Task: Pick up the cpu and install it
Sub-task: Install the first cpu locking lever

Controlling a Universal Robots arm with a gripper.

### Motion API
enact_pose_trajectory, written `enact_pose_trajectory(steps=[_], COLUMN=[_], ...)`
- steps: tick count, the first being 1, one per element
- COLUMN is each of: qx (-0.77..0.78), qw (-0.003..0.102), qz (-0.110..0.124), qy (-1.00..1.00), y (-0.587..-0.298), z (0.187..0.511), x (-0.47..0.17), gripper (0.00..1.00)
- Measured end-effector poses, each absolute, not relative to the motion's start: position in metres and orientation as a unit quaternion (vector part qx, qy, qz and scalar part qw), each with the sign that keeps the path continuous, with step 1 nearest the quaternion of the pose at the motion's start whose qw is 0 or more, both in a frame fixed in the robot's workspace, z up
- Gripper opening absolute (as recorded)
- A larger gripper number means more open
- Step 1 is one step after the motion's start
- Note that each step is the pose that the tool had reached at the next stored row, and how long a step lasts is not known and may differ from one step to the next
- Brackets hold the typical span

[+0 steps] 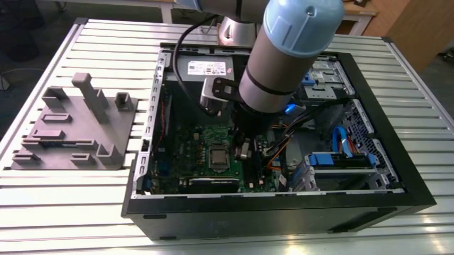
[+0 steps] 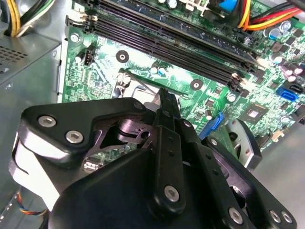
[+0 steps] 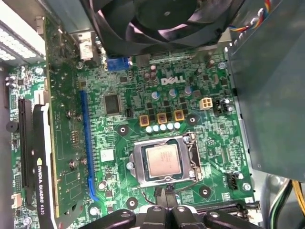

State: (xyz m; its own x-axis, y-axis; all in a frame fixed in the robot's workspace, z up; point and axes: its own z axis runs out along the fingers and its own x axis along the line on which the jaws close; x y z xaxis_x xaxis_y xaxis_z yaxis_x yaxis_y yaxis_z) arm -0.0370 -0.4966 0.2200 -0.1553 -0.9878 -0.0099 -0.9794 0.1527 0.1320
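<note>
One cpu (image 3: pixel 163 160): flat silvery square, seated in socket
Motherboard (image 3: pixel 143 102): green, studded
End effector (image 3: pixel 167 199): black fingers pinched together, empty

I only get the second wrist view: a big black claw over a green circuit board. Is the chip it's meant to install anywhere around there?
Observer: Yes. In the first wrist view the cpu lies flat inside the square socket on that board.
Operator: So is the claw holding it?
Observer: It doesn't look so. In that view the gripper sits just beside the socket's frame, off the chip.
Operator: What's around the machine?
Observer: In the exterior view the board lies inside an open computer case on a slatted table, with a grey holder standing at the exterior view's left of it.
</note>
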Motion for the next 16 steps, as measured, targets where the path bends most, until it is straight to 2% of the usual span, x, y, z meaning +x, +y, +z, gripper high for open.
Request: enact_pose_trajectory(steps=[16], qx=[0.674], qw=[0.041], qz=[-0.052], qy=[-0.735], y=[-0.5037], z=[0.2126], x=[-0.0371], gripper=[0.1])
